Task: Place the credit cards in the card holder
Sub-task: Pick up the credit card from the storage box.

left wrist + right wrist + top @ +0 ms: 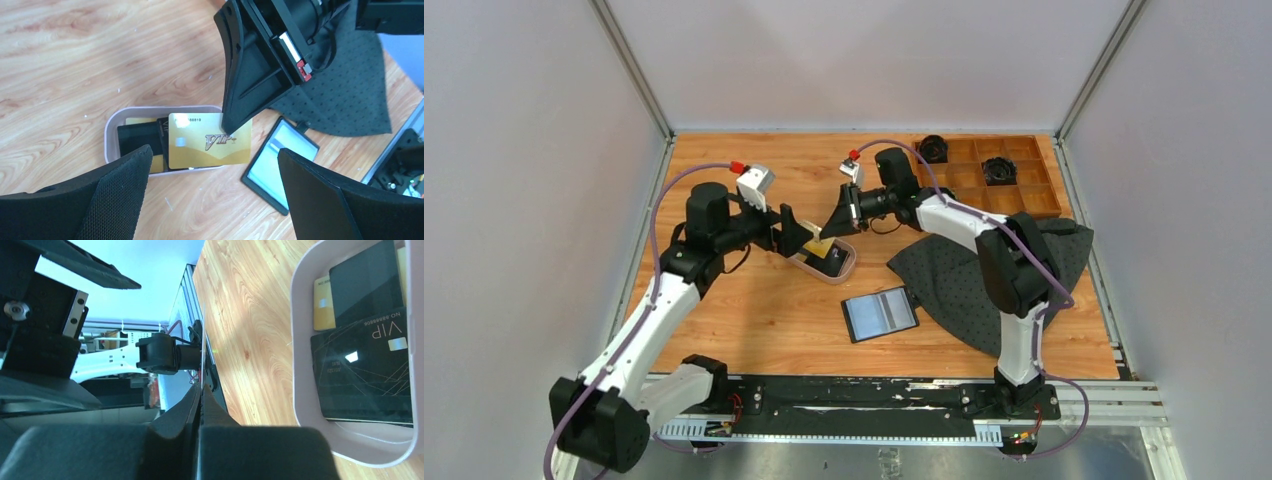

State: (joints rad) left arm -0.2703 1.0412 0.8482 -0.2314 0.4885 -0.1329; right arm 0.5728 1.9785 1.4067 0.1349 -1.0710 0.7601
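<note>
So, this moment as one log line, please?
right pincer: shut on gold card over tray | left pincer: open | card holder: lying open

Gold VIP card (210, 140) over pale pink tray (165, 108); black cards (365, 375) inside; grey dotted cloth (350, 95) nearby.

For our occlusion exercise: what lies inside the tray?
Black cards and a gold card lie in the tray. The gold VIP card pinched by the right end effector hides the rest.

Pale tray (107, 137), grey cloth (944, 275), wooden compartment box (1034, 172)
</note>
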